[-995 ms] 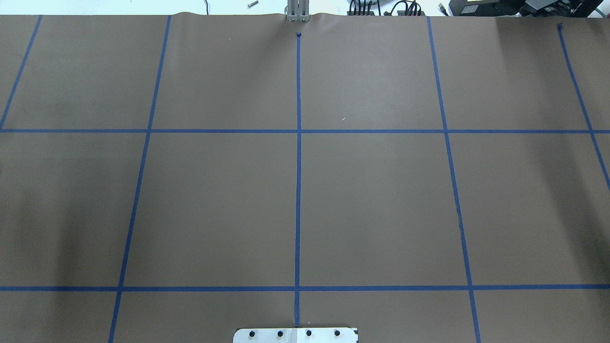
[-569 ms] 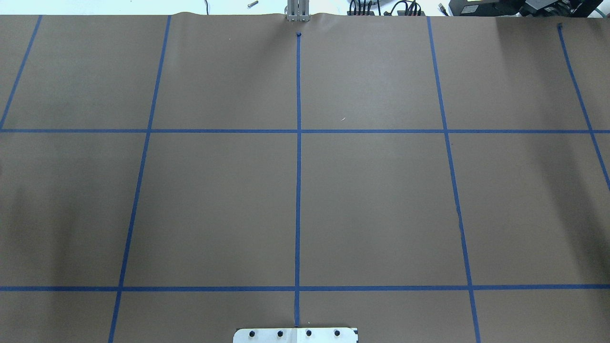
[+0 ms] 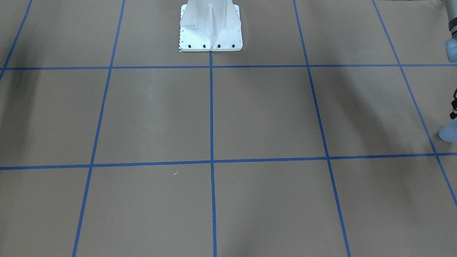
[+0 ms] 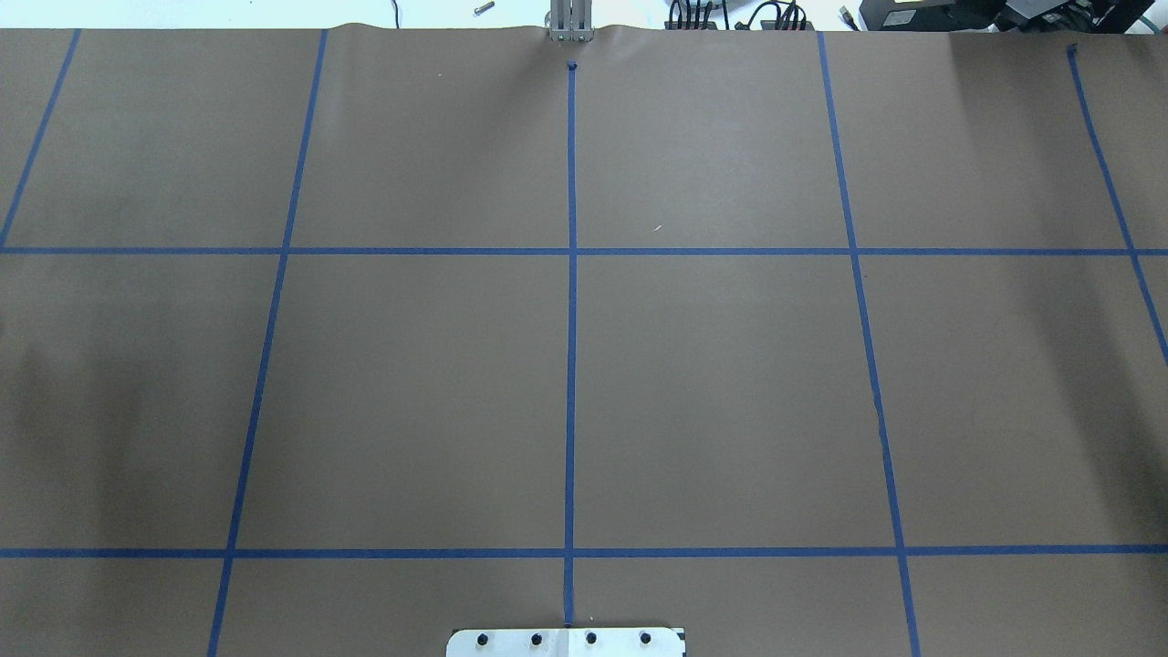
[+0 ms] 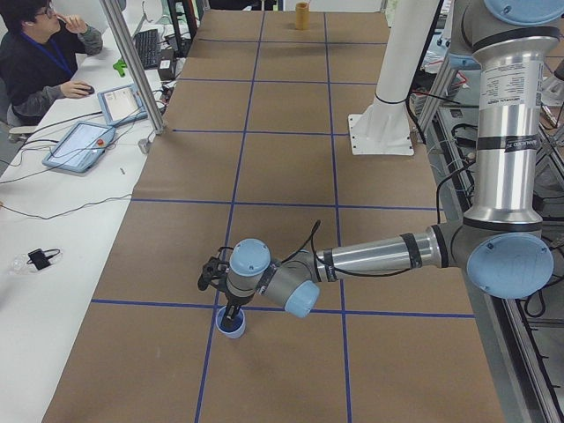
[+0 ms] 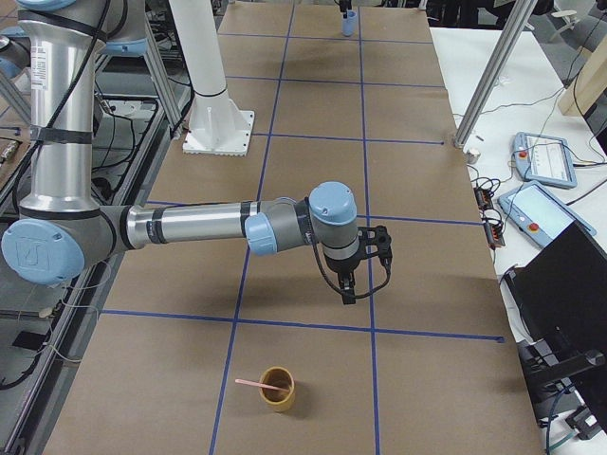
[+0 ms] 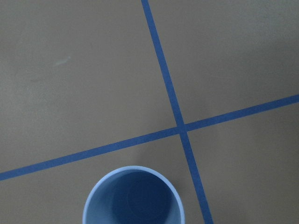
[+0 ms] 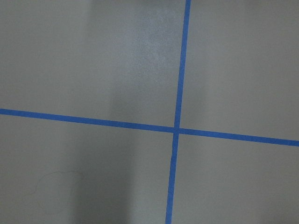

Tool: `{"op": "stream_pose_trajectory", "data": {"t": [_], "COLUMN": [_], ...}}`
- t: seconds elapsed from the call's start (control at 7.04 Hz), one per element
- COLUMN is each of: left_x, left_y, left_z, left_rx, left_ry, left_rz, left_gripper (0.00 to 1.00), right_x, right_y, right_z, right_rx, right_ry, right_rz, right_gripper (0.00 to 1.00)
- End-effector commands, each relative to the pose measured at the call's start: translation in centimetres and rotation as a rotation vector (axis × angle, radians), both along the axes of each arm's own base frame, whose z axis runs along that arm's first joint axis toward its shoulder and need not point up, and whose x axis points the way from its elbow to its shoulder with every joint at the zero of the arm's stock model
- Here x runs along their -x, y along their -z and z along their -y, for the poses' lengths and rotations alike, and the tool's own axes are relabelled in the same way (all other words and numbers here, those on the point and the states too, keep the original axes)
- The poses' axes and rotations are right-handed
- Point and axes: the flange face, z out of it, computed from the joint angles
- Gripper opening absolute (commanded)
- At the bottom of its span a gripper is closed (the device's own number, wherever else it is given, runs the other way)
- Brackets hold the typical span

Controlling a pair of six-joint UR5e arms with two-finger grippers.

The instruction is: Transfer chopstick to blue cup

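The blue cup (image 5: 233, 325) stands upright on the brown paper at the table's left end; it also shows in the front view (image 3: 448, 132) and in the left wrist view (image 7: 133, 198), and looks empty. My left gripper (image 5: 231, 308) hangs right over it; I cannot tell whether it is open or shut. A pale pink chopstick (image 6: 262, 384) leans in a tan cup (image 6: 277, 391) at the table's right end. My right gripper (image 6: 349, 290) hovers above the paper, a little beyond the tan cup; I cannot tell its state. Neither gripper's fingers show in the wrist views.
Blue tape lines (image 4: 571, 365) divide the brown paper into squares. A white post stands at the table's middle back. Operators' tablets (image 5: 84, 145) and a seated person (image 5: 40, 53) are along the far side table. Metal posts (image 5: 132, 66) stand at the edge.
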Motion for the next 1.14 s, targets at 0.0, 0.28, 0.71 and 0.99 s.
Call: {"op": "stream_pose_trajectory", "data": {"t": [0.0,0.28,0.71,0.99], "left_x": [-1.7,-1.6,-1.4,-1.0], "left_y": [-0.2,-0.5,-1.5,-0.2], "left_z": [1.5,1.3,-0.3,-1.1], "left_rx": [-0.008,-0.004,-0.013,-0.05], "left_ry": [-0.029,-0.032,-0.037,-0.037], "left_rz": [0.0,0.001,0.003,-0.02], "left_gripper": [0.79,0.43,0.0,0.0], "right_x": [0.0,0.0,0.0,0.0], "right_y": [-0.1,-0.2,-0.2,-0.1], "right_z": [-0.1,-0.1,-0.1,-0.1], "right_rx": [0.001,0.004,0.004,-0.02], "right_ry": [0.001,0.0,0.0,-0.002], "right_rz": [-0.001,-0.001,-0.002,0.001], "right_gripper": [1.0,1.0,1.0,1.0]}}
